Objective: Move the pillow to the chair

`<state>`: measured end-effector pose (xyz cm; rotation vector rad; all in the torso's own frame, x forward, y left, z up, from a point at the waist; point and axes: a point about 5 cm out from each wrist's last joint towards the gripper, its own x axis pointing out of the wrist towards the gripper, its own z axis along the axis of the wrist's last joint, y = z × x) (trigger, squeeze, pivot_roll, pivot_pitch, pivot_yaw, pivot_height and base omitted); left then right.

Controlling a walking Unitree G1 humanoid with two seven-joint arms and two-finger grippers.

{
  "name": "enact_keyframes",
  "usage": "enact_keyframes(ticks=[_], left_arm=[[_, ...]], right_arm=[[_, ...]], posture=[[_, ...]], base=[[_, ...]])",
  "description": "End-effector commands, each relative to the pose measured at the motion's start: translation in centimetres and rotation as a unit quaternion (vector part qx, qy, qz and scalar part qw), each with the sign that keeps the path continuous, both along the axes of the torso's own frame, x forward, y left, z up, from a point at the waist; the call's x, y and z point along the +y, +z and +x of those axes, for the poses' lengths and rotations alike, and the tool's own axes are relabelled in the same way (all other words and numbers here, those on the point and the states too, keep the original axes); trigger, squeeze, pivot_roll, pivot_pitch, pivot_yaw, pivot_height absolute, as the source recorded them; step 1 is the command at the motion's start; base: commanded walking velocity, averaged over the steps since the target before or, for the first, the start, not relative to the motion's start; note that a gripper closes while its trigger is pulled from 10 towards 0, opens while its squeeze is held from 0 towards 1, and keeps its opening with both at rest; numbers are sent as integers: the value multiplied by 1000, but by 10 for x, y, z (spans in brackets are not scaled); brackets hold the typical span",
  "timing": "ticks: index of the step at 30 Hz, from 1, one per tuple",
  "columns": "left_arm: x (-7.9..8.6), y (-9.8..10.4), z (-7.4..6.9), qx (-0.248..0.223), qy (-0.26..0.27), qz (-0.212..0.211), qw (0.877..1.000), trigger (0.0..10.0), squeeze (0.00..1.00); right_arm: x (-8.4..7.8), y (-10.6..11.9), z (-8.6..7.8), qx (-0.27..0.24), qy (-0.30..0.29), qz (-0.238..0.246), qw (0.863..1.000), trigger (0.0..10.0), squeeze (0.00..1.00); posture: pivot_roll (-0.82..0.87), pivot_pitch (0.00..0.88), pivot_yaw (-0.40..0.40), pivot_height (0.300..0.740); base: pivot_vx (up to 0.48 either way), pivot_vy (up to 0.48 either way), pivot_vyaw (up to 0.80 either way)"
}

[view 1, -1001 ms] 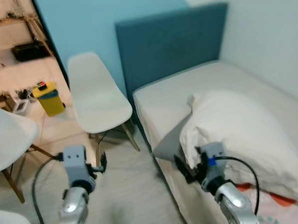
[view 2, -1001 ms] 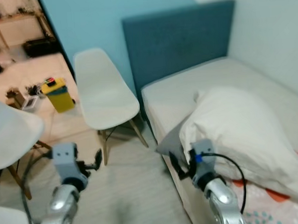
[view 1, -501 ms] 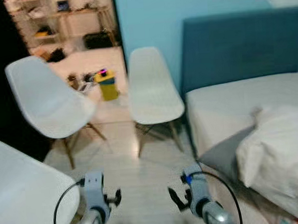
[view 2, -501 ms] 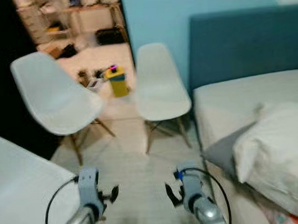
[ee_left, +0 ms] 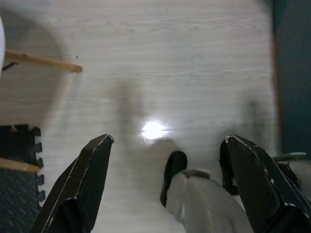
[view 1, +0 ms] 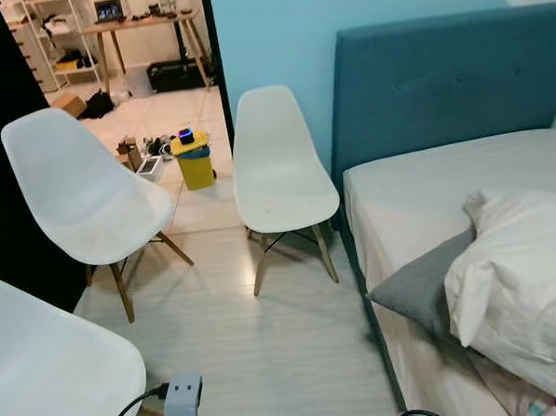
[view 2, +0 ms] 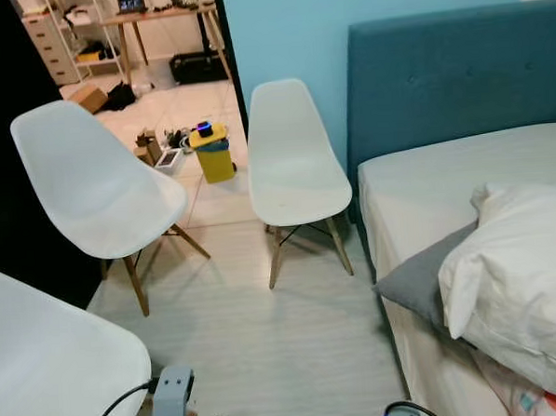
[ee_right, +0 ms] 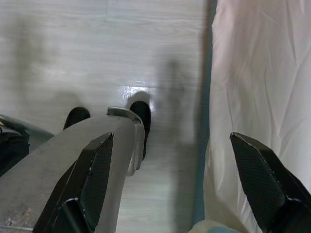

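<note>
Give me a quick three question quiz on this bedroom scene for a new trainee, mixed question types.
1. True or false: the white pillow already sits on a chair.
2. Multiple choice: what stands on the floor behind the chairs? A) a yellow bin B) a red bucket C) a lamp
3. Fill in: the left tool and the right tool both point down at the ____ with fingers open.

Key: 1 false, it lies on the bed; 2 A; 3 floor.
</note>
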<state>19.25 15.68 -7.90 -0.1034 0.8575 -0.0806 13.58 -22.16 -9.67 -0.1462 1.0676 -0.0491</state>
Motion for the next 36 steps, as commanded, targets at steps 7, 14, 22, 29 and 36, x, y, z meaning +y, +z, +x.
enact_keyframes(ticks=[7,14,22,29,36], left_arm=[[0,7,13,-17,1,-7,1000,10000,0],[-7,15,26,-43,-6,-23,999,10000,0],[-13,21,36,-61,-10,-32,998,10000,0],[-21,31,50,-92,-29,-39,995,10000,0],[-19,46,67,-134,-23,-42,990,10000,0]], right_arm=[[11,33,72,-148,-39,71,986,10000,0],[42,114,155,-371,30,289,882,10000,0],[49,165,173,-452,104,366,807,10000,0],[17,228,184,-573,54,400,713,10000,0],[-49,263,177,-623,-13,257,738,10000,0]], posture=[[-9,0,76,740],[-24,0,84,740],[-30,0,85,740],[-39,0,96,740],[-66,0,111,740]], base=[[336,0,-429],[340,0,-800],[343,0,-800],[349,0,-800],[149,0,-800]])
